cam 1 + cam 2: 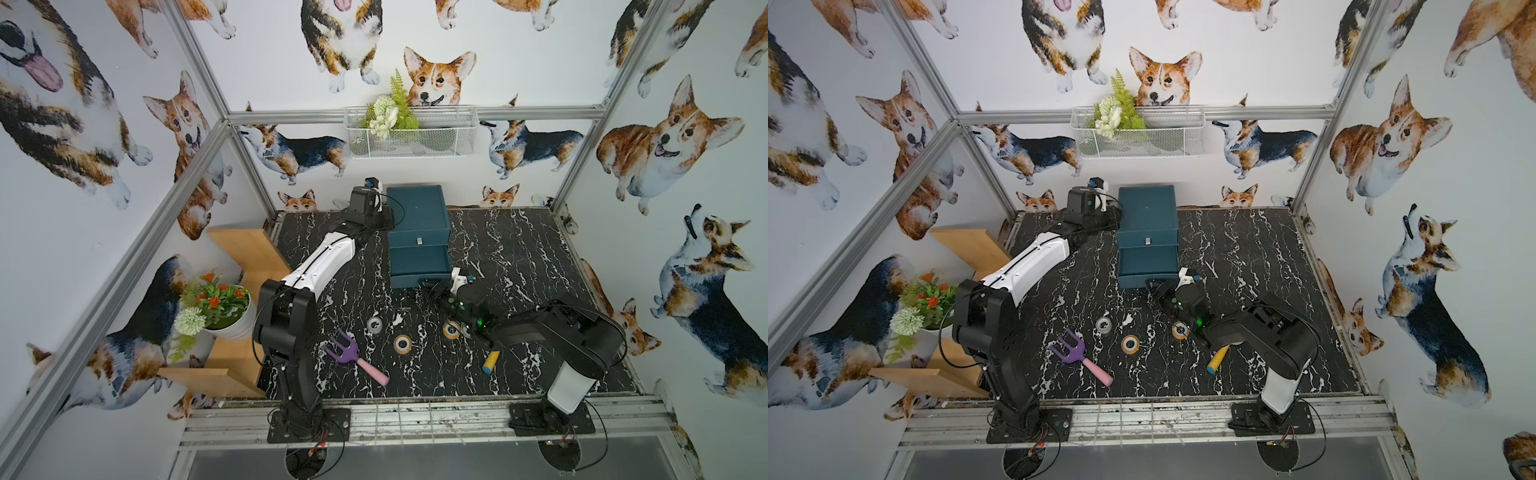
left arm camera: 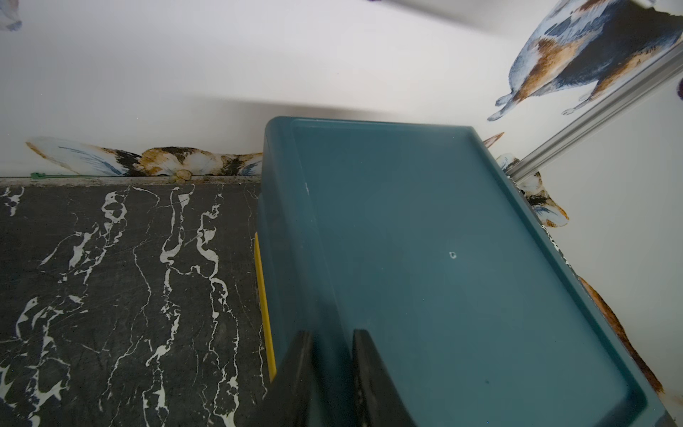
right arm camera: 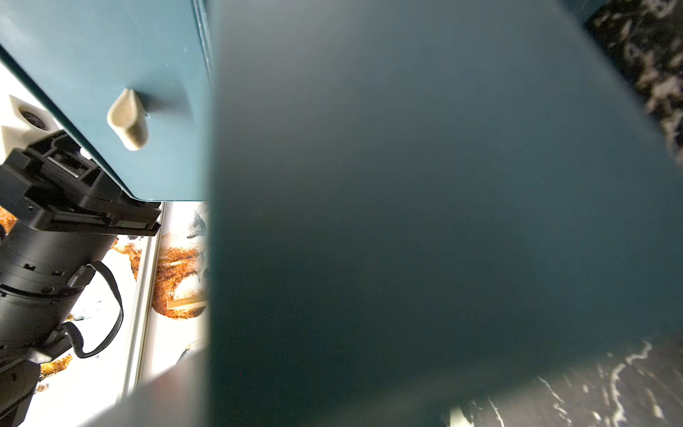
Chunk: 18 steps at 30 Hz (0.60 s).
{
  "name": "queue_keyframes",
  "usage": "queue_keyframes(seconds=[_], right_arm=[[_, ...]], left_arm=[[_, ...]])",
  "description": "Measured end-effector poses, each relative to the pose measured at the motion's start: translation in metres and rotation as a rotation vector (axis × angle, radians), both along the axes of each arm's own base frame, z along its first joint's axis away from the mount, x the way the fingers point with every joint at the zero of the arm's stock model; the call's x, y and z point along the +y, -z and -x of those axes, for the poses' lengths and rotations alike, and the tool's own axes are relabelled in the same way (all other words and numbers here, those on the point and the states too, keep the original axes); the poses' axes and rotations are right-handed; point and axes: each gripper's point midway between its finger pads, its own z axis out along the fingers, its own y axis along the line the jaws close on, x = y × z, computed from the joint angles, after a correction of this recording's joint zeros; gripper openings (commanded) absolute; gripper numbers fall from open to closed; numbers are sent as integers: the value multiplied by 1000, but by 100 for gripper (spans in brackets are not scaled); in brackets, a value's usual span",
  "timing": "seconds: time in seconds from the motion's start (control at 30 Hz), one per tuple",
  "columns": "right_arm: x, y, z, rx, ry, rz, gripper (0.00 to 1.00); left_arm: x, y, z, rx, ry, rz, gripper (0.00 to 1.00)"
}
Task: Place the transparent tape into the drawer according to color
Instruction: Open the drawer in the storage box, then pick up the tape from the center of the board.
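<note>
In both top views three tape rolls lie on the black marble tabletop in front of the teal drawer unit, whose lower drawer is pulled out. The right gripper, its jaws unreadable, sits at that drawer's front, and pulling back could knock the orange roll under its arm across the slick surface. The left gripper, jaws apart, is at the unit's top edge, and corgi wallpaper covers the walls.

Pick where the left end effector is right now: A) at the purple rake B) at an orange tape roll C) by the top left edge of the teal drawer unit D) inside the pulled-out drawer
C: the left wrist view shows the left end effector by the top left edge of the teal drawer unit.
</note>
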Motion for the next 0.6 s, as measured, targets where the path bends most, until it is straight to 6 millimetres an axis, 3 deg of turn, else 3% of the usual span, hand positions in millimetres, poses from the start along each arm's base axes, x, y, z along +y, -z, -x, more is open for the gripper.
queue_keyframes(seconds=[0.17,0.6], right_arm=[[2,-2,4,4,-19,-6,57],[-10,-4,29,29,-54,8,59]], left_arm=[[0,0,0,-1,0,0,24],[0,-1,-1,1,1,0,24]])
